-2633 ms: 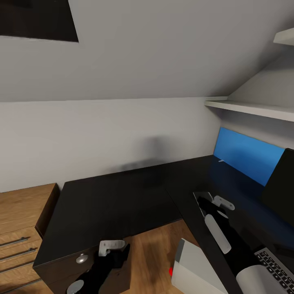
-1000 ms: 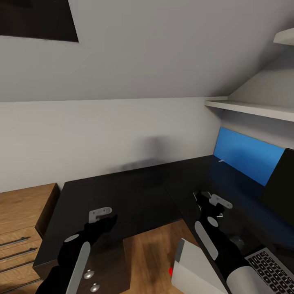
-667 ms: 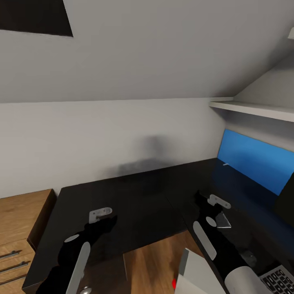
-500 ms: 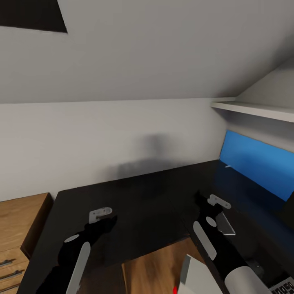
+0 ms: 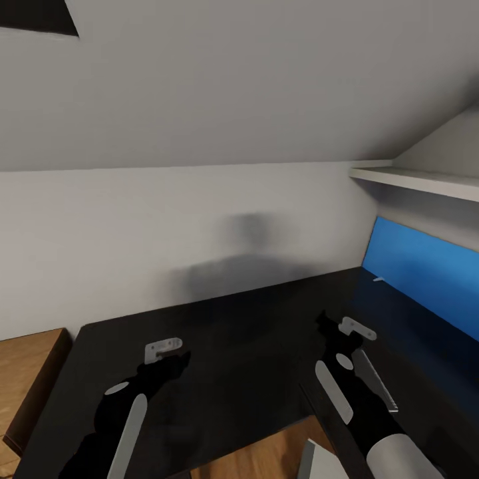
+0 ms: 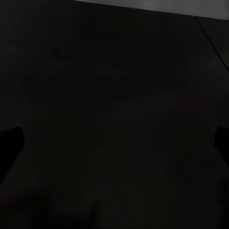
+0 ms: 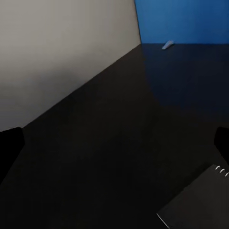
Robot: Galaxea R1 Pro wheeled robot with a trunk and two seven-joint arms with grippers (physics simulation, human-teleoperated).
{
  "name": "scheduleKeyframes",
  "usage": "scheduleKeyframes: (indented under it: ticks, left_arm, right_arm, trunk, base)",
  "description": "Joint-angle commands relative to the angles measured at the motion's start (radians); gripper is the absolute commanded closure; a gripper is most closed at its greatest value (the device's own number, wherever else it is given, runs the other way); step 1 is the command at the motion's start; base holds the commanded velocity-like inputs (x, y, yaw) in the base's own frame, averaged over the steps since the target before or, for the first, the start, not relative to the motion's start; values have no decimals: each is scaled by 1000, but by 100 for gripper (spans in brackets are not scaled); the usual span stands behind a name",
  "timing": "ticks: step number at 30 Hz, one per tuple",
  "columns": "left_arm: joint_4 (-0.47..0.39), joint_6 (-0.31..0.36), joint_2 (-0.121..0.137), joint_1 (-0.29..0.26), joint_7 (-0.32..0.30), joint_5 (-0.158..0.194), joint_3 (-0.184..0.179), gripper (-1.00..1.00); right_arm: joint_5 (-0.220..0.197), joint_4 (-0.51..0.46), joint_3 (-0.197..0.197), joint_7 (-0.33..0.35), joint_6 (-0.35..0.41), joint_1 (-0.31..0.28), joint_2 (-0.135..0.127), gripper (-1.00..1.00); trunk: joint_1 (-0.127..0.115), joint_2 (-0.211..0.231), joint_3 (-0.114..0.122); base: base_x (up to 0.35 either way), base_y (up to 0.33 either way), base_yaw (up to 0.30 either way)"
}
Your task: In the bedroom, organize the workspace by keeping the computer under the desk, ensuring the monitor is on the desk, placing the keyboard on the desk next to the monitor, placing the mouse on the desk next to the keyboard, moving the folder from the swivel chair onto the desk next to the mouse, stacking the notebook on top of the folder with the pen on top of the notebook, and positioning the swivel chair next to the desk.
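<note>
Head camera moved forward over the desk

Monitor and keyboard had left the head view. Pen (image 5: 378, 279) lay on the desk (image 5: 226, 332) against its blue panel. Left gripper (image 5: 171, 358) and right gripper (image 5: 331, 334) hovered spread wide, empty, a notebook (image 5: 376, 379) beside the right

Two black arms with grey oval panels, each ending in a grey-bracketed left pincer (image 5: 174, 358) and right pincer (image 5: 332, 329).

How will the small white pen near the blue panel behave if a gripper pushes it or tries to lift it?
The pen is thin and short, so it is probably light and may roll or skid on the glossy desk if nudged. It lies low by the blue back panel, so pinching it likely needs low fingertips.
</note>
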Motion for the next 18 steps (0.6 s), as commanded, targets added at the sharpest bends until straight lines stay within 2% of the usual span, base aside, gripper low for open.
scheduleKeyframes:
  ticks: [1, 13, 16, 17, 18]
  left_arm:
    - [-1, 5, -1, -1, 7, 11, 1, -100]
    - [-1, 5, -1, 0, 6, 12, 2, -100]
    - [-1, 5, -1, -1, 6, 12, 1, -100]
    - [-1, 5, -1, -1, 7, 12, 1, -100]
    - [-1, 5, -1, -1, 7, 12, 1, -100]
  right_arm:
    - [-10, 0, 5, -5, -7, -1, -2, -100]
    - [-8, 61, 2, 10, 22, -4, -9, -100]
    - [-9, 83, 0, 11, 57, -10, -24, -100]
    - [-14, 104, -3, 16, 90, -34, -50, -100]
    - [-16, 112, -5, 19, 98, -47, -60, -100]
  trunk:
    - [0, -1, -1]
    - [0, -1, -1]
    - [0, -1, -1]
    - [0, -1, -1]
    - [0, -1, -1]
  base:
    - [11, -2, 0]
    - [2, 0, 0]
    - [0, 0, 0]
    - [0, 0, 0]
    - [0, 0, 0]
